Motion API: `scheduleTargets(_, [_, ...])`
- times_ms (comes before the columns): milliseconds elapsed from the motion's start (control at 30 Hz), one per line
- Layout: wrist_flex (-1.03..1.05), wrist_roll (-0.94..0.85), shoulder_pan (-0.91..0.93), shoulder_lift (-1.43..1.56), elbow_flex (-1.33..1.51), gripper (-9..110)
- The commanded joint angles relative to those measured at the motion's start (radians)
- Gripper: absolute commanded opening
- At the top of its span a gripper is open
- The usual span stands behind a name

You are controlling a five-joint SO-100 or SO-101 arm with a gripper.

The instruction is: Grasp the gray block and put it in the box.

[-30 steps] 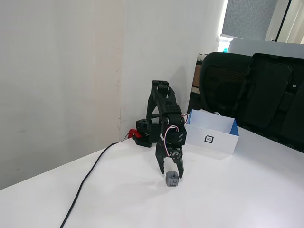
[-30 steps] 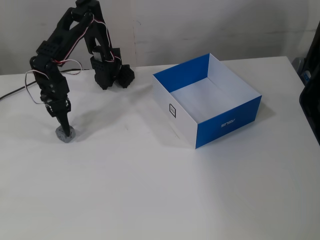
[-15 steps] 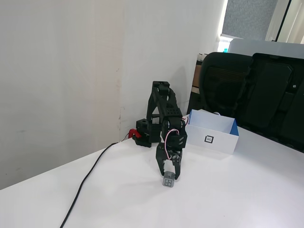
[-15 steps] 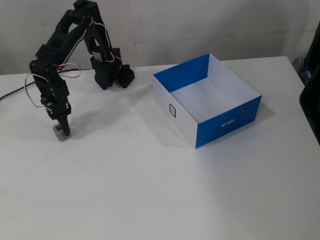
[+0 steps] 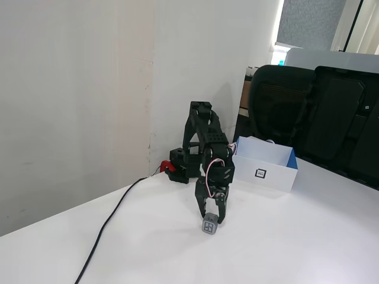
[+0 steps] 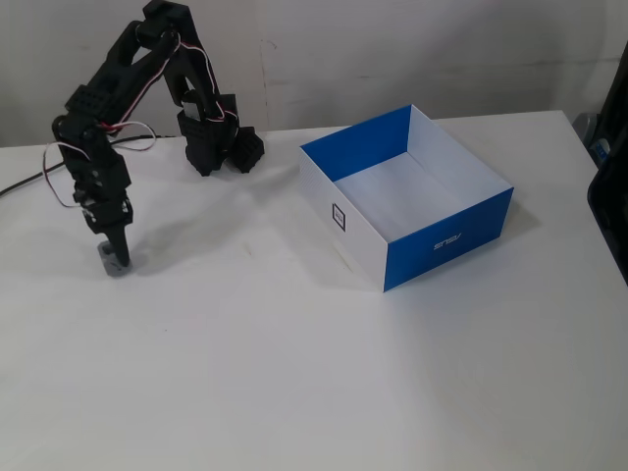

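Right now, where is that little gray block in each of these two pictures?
One fixed view: the gray block sits low and centre, at the gripper tips.
Other fixed view: gray block at far left, under the gripper.
Shared landmark: the box, with its black square marker.

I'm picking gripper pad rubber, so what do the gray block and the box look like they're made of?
The gray block looks like matte molded or printed plastic: uniform dark gray, rounded corners, no shine. The box looks like thin folded cardboard with a smooth printed finish: sharp creased edges, flat white and blue panels. Neither material is certain from these views.
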Motion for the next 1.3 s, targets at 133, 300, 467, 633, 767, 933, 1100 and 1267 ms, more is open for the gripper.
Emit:
scheduleTargets(133, [0.172, 0.097, 0.074, 0.023, -0.281, 10])
scheduleTargets(300, [0.238, 0.166, 0.158, 0.032, -0.385, 11])
scheduleTargets(467, [0.348, 0.255, 0.273, 0.026, -0.537, 11])
scheduleTargets(633, [0.449, 0.359, 0.403, 0.026, -0.675, 11])
scheduleTargets(767, [0.502, 0.431, 0.517, 0.052, -0.726, 11])
scheduleTargets(933, [0.512, 0.517, 0.667, 0.141, -0.690, 11])
scheduleTargets(1100, [0.512, 0.589, 0.825, 0.235, -0.644, 11])
scheduleTargets(1267, [0.512, 0.652, 0.980, 0.295, -0.621, 11])
